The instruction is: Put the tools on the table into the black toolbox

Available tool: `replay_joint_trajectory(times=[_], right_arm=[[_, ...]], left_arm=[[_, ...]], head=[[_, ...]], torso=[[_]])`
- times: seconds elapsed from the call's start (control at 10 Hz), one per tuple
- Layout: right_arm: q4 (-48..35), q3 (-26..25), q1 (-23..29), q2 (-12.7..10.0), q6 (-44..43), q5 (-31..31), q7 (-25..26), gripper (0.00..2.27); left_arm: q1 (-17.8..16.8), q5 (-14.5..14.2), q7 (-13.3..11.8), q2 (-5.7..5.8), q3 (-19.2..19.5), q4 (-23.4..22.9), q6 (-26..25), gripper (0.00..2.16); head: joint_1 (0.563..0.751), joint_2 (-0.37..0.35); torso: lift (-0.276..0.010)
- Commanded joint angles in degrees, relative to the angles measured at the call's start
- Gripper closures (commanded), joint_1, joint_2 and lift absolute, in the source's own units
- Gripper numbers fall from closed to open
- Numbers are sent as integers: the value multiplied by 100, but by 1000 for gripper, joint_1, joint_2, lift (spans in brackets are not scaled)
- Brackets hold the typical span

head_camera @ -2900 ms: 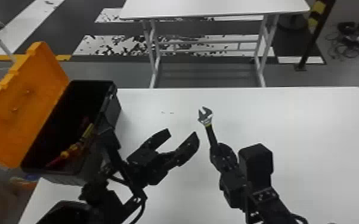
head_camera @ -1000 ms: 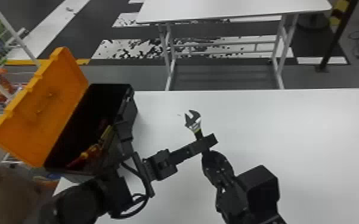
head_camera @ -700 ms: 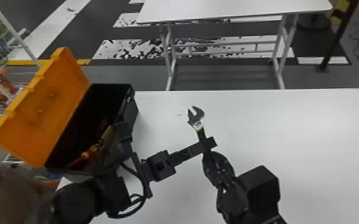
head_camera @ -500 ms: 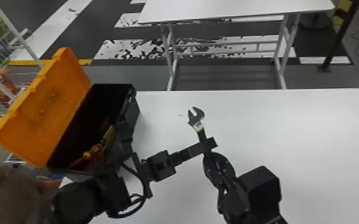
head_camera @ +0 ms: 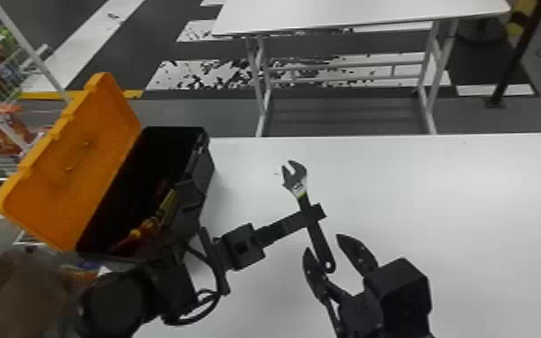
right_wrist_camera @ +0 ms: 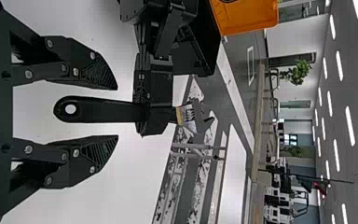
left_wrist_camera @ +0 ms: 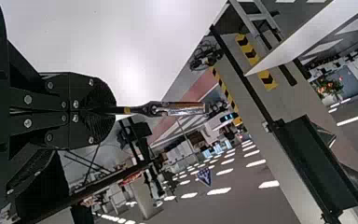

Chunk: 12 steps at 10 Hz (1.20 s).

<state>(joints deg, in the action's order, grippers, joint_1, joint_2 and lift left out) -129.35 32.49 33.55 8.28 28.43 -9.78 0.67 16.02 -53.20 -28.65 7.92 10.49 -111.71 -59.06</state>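
The left gripper [left_wrist_camera: 113, 110] pinches the wrench [head_camera: 297, 180] above the worktop [head_camera: 440, 193]; the right gripper [right_wrist_camera: 117, 112], fingers [right_wrist_camera: 100, 77] wide, empty either side of the handle [right_wrist_camera: 100, 111], should back straight off before any swing toward the black toolbox [head_camera: 203, 176].

From my end in the head view I've got a smooth white table [head_camera: 476, 215] spread out before me, its far edge running nearly straight across and a soft sheen showing on the pale top. Over on my left the black toolbox [head_camera: 206, 173] stands on it, set at a slant with its far end close to that far edge, a soft shadow beside its right side, and its orange lid [head_camera: 72, 166] open and leaning out to the left. I can also pick out a tiny dark speck [head_camera: 277, 173] on the surface, right of the box.
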Motion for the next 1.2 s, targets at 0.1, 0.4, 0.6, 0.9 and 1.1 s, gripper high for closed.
replay_joint_trajectory(times=[0.1, 0.4, 0.6, 0.9, 1.1], right_arm=[[-116, -164, 178, 25, -17, 64, 4, 164], [-169, -709, 583, 69, -491, 275, 4, 164], [-160, -1193, 846, 69, -896, 548, 4, 164], [-169, -1878, 1180, 78, -1458, 1057, -58, 164], [-134, -2142, 1347, 60, -1757, 1207, -58, 164]], left_arm=[[16, -68, -9, 16, 172, -26, -14, 2135], [68, -103, 18, 34, 832, -413, -190, 2135], [121, -41, 26, 34, 1377, -712, -190, 2135], [59, 64, 9, 227, 2150, -720, -172, 2135], [42, 671, -35, 192, 2466, -729, -67, 2135]], head=[[695, 206], [695, 206], [695, 214], [695, 228], [695, 256]], torso=[[-75], [-75], [-75], [-75], [-75]])
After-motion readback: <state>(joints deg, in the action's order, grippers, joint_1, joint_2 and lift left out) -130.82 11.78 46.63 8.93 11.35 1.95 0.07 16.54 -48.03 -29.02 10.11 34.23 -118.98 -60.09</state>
